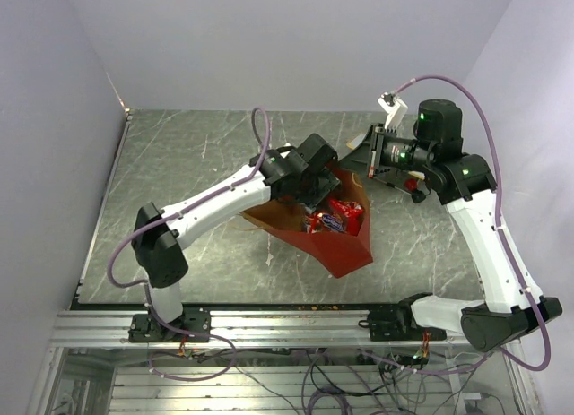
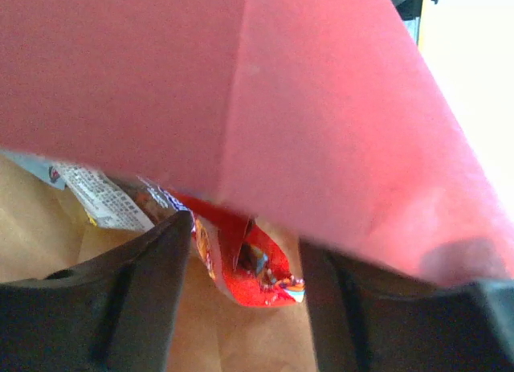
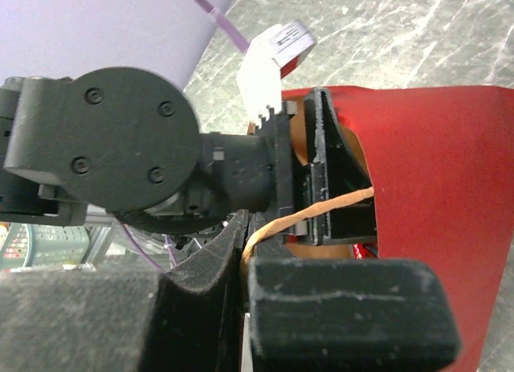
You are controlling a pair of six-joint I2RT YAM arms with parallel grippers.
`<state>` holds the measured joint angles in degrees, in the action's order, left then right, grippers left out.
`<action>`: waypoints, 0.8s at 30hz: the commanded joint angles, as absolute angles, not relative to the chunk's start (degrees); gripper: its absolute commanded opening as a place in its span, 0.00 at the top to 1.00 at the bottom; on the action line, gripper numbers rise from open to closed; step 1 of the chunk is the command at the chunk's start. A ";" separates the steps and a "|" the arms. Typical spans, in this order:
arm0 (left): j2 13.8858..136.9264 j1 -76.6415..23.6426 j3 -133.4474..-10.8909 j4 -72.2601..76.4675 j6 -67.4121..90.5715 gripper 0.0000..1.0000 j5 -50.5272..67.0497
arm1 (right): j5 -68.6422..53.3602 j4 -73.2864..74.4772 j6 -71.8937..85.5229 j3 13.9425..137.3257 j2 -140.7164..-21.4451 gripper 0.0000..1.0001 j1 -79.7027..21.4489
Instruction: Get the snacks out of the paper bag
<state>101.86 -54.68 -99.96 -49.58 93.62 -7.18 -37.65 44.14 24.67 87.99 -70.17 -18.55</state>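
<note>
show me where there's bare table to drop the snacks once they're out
Widest bare patch: far-left table, between the left wall and the left arm. Smaller ones: near edge left of the paper bag, and between bag and right arm. Crowded at the bag mouth, where the left gripper reaches in and the right gripper pinches the handle.

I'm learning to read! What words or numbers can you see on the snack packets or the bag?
None can be read.
Small black print on the white shiny packet: too blurred.
Markings on the red shiny packet: too blurred.
On the brown-and-red paper bag: no text shows.
</note>
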 commanded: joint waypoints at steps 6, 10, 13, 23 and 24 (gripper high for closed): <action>108.14 -54.37 -103.55 -51.56 93.16 0.49 -2.63 | -40.15 42.16 26.98 88.91 -68.11 1.00 -18.58; 106.44 -54.25 -100.93 -50.45 92.26 0.72 -3.37 | -38.81 43.98 25.66 89.01 -68.05 1.00 -18.59; 106.54 -54.16 -101.83 -51.35 90.76 0.85 -2.62 | -37.72 44.38 25.34 88.26 -67.26 1.00 -18.61; 102.45 -54.22 -102.14 -51.54 86.67 0.93 -1.70 | -35.48 44.47 25.94 85.96 -64.82 1.00 -18.57; 101.70 -54.23 -101.49 -50.97 86.46 0.93 -1.21 | -35.31 44.66 25.89 85.86 -64.83 1.00 -18.52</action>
<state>106.63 -54.41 -102.21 -52.34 88.44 -3.66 -35.31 46.19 25.91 85.95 -66.85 -18.55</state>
